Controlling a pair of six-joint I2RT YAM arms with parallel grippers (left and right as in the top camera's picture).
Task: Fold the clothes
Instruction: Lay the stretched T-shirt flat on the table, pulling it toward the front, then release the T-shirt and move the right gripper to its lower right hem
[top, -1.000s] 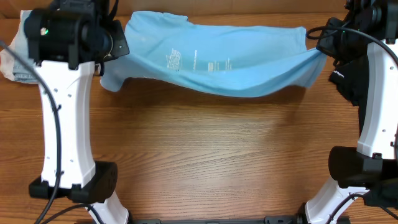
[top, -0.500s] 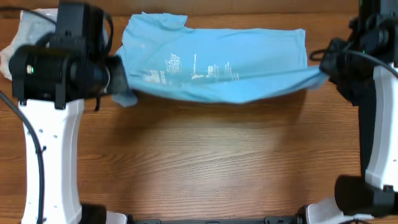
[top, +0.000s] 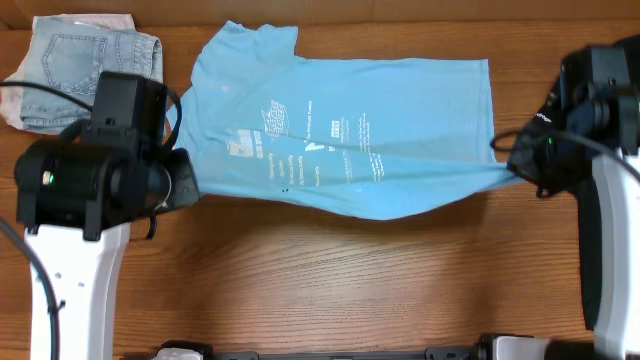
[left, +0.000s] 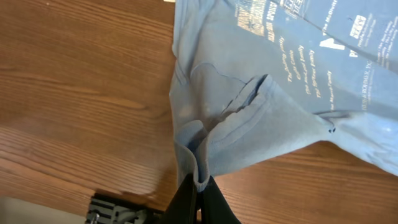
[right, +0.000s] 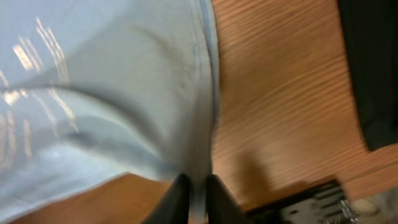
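One light sky-blue T-shirt (top: 340, 130) with small white print lies face up on the wooden table (top: 330, 280), stretched between the two grippers. The left gripper (left: 199, 198) is pressed together on a bunched fold at the shirt's lower corner, which rises straight out from its tips. The right gripper (right: 198, 200) pinches the opposite hem, the blue edge running out between its narrow-set fingers. The overhead view hides both pinches under the arms. One pair of pale washed-denim shorts (top: 85, 60) lies beyond the left gripper, on its outer side, partly covered by that arm. One piece of black cloth (right: 373, 68) shows beside the right gripper, cut off by the frame and too blurred to identify.
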